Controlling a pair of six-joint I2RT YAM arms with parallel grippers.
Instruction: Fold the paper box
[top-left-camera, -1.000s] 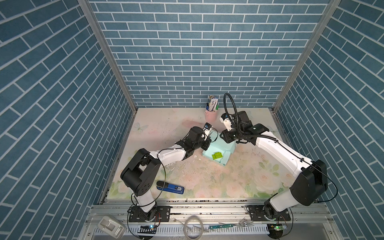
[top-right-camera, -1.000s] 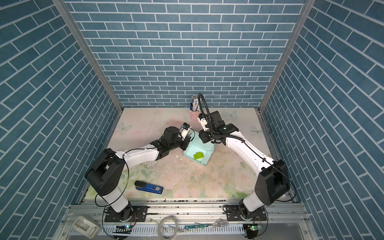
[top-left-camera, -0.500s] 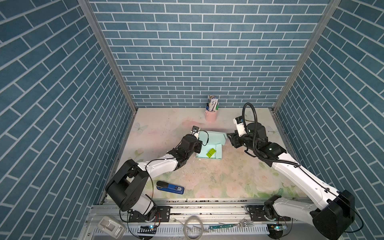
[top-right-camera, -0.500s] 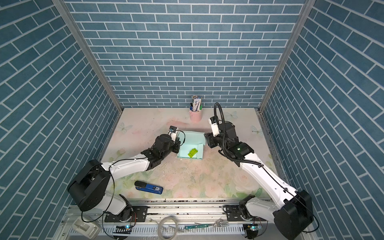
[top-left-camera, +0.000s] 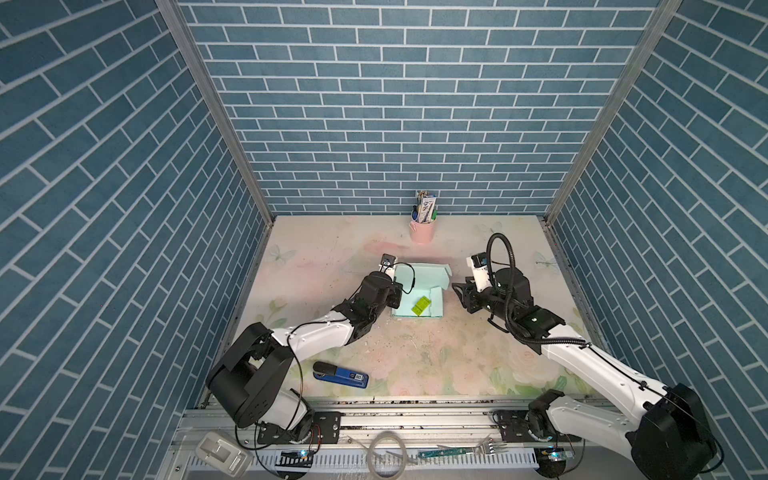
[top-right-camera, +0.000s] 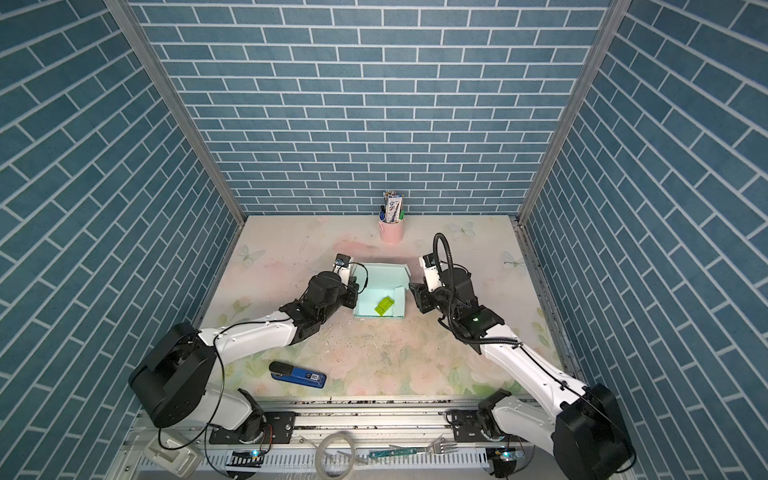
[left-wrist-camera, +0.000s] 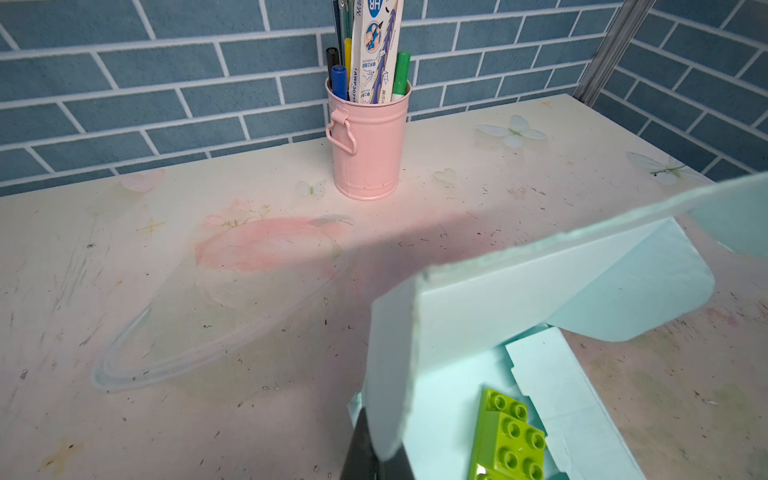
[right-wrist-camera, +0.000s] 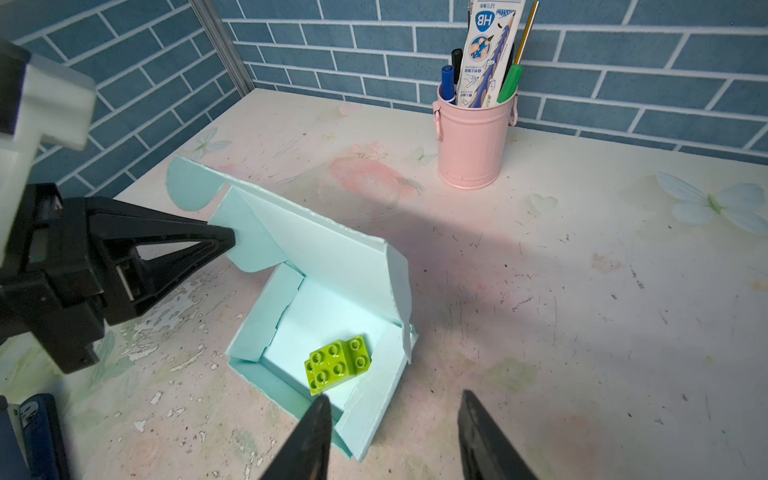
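Observation:
The paper box (top-left-camera: 417, 286) (top-right-camera: 380, 291) is pale mint card and lies open mid-table, its lid (right-wrist-camera: 316, 245) standing up at the back. A bright green toy brick (top-left-camera: 420, 306) (right-wrist-camera: 337, 365) lies inside it. My left gripper (top-left-camera: 395, 291) (left-wrist-camera: 376, 459) is at the box's left side, shut on the lid's left side flap (left-wrist-camera: 390, 357). My right gripper (top-left-camera: 459, 293) (right-wrist-camera: 395, 432) is open just right of the box, with nothing between its fingers. One of its fingertips (right-wrist-camera: 320, 419) hangs over the box's right wall, the other over bare table.
A pink cup of pens (top-left-camera: 423, 230) (top-right-camera: 390, 230) (left-wrist-camera: 368, 145) stands at the back wall behind the box. A blue stapler (top-left-camera: 340, 374) (top-right-camera: 297, 376) lies front left. Brick-pattern walls close in three sides.
My right gripper has let go of the box and drawn back to the right. My left gripper has pulled the box to the left and turned it square to the table.

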